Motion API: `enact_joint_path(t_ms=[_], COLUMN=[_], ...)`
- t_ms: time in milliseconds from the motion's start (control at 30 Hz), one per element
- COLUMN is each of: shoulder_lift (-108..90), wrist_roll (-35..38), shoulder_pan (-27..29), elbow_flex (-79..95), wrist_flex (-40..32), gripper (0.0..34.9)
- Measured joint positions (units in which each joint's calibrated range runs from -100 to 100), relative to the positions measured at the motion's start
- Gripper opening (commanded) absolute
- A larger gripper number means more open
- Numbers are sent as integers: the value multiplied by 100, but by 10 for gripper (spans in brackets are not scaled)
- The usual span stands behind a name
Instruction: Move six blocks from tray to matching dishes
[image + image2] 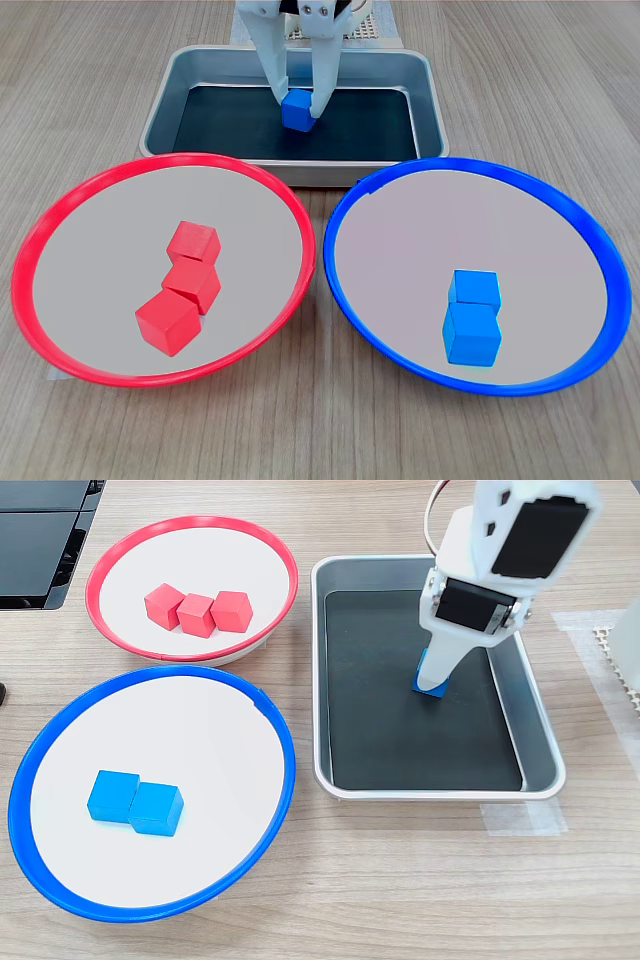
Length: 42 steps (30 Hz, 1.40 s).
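Last blue block pinched in the tray

While five blocks already lie in the dishes, the sixth, a blue block (297,109), sits in the tray (165,95) with the white gripper (297,108) down over it. In the first exterior view the jaws stand on either side of the block and press against its two side faces, so they are pinching it. Whether the block rests on the tray's black bottom or is just clear of it, I cannot tell. In the second exterior view the arm (500,550) reaches down from the top right and covers most of the block, of which only a blue corner (430,685) shows below the nearer jaw, near the tray's (335,770) middle.

The red-rimmed dish (30,250) lies at the first exterior view's left and holds three red blocks (192,285), touching one another in a loose row near its middle. The blue-rimmed dish (345,210) lies at the first exterior view's right, just beside the red one, and holds two blue blocks (472,318) set against each other. In the second exterior view the red-rimmed dish (110,565) is at the upper left and the blue-rimmed dish (30,770) at the lower left, both left of the tray, all on the pale wooden desk (400,900)
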Motion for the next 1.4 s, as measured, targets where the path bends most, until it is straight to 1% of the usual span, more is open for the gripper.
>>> enact_joint_path(t_ms=[67,133,233,333,433,467,500,533,567,600,633,667,700,733,800,833,867,900,1000,1100,1167,1200,1267,1333,1367,1400], shoulder_lift=[0,0,128,546,1168,1415,1603,1790,1986,2080,2140,2140,2131,2072,1867,1679,1483,1236,188,-1066,-2080,-3035,-4203,-4638,-5234,-5396], wrist_roll=[-44,-210,-698,-1241,-1621,-1680,-1705,-1709,-1709,-1705,-1690,-1685,-1680,-1675,-1670,-1670,-1670,-1670,-1871,-2359,-2872,-3297,-3600,-3648,-3653,-3653], shoulder_pan=[-133,-389,-903,-1354,-1628,-1673,-1708,-1743,-1788,-1823,-1858,-1867,-1876,-1850,-1770,-1708,-1655,-1575,-1204,-814,-496,-310,-177,-106,-53,-44], elbow_flex=[-200,-672,-1606,-2450,-2931,-3040,-3131,-3203,-3267,-3294,-3303,-3303,-3303,-3303,-3167,-3022,-2858,-2668,-1706,-463,644,1624,2686,3049,3521,3648], wrist_flex=[73,237,228,-285,-1134,-1403,-1550,-1656,-1721,-1729,-1729,-1729,-1721,-1688,-1664,-1664,-1664,-1680,-2104,-2806,-3442,-3777,-3817,-3777,-3540,-3450], gripper=[1,1,1,1,6,48,111,188,228,250,252,241,220,186,144,108,50,2,1,1,1,1,1,1,1,1])
